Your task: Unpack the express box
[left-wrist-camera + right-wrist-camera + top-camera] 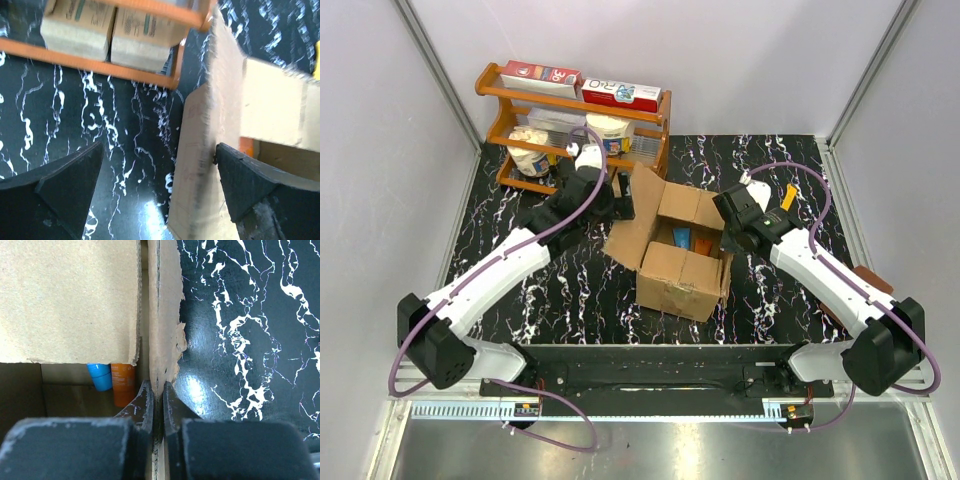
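We are looking at the box (672,272) sitting mid-table (570,290), flaps open, between both arms. Our right gripper (156,386) is pinching its right-hand edge, closed tight on cardboard. Our left gripper (159,147) is hanging wide, with the left flap standing between its fingers. Inside, a blue item (101,376) and an orange item (123,385) are peeking out, mostly hidden under a flap.
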Controlling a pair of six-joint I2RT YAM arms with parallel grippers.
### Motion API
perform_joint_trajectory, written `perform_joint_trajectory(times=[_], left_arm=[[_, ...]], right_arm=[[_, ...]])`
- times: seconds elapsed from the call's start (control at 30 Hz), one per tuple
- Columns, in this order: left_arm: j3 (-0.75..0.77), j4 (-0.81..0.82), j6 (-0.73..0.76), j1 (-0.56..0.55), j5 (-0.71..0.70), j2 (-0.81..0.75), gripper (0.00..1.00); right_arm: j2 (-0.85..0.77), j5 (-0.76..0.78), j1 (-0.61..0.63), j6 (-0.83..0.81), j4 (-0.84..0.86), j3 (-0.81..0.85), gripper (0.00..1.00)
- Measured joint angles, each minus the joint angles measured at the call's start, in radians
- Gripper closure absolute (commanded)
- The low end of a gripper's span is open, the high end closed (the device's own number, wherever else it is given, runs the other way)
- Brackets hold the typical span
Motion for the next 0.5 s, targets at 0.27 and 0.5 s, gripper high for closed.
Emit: perform_joint_trajectory(times=[0.27,0.5], left_arm=[[-0.111,-0.013,-0.042,0.036,0.054,0.014,0.02],[-0.116,0.013,-0.069,0.046,0.119,0.042,0.33]], right_arm=[[0.000,0.000,0.000,0.000,0.000,0.000,0.99],[0.000,0.000,0.000,0.000,0.000,0.000,0.98]])
